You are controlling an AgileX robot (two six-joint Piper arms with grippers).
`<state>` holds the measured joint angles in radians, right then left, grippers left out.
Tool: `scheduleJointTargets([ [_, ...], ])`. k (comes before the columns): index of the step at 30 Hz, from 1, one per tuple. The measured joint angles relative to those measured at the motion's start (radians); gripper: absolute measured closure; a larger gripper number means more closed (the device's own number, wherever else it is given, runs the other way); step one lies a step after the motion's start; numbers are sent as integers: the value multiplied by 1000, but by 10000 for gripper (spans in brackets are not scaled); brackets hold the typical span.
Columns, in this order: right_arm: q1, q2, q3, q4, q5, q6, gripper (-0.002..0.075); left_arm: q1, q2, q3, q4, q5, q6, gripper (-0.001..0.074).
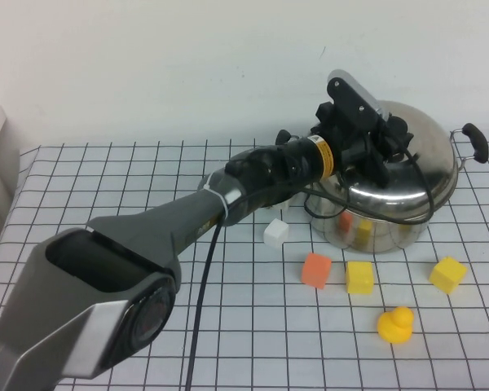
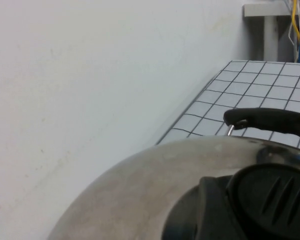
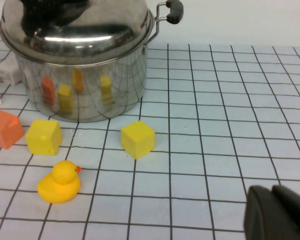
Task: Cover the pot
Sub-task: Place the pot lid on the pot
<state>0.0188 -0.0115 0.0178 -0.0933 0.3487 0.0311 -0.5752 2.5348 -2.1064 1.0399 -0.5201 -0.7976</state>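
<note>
Pot, one, shiny round stainless-steel [image 1: 383, 232], under one domed steel lid [image 1: 428, 155]. Left gripper [image 1: 375, 134] over lid, right gripper [image 3: 277, 212] near table front; left's grip cannot be told, right is empty. Two yellow cubes [image 1: 359, 277], one orange [image 1: 315, 270], one white [image 1: 275, 233], one yellow duck [image 1: 395, 325].

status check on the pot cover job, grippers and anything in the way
Left gripper over the lid, at its knob; grip unclear. Right gripper low over the table, off to the side. Lid on the pot, seated flat. Blocks and duck beside the pot, not obstructing.

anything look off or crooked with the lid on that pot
The lid sits evenly on the pot, seated flat. The left gripper is over its top; the right gripper is low over the table, off to the side. Nothing is spilled.
</note>
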Motion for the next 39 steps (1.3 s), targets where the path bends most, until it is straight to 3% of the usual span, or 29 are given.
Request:
scheduleJointTargets([
  [13, 0, 0, 0, 0, 0, 0, 717, 0, 11, -160, -82, 107, -4, 404],
  [29, 0, 0, 0, 0, 0, 0, 717, 0, 115, -166, -197, 56, 89, 404],
  [39, 0, 0, 0, 0, 0, 0, 717, 0, 123, -166, -209, 47, 34, 404],
])
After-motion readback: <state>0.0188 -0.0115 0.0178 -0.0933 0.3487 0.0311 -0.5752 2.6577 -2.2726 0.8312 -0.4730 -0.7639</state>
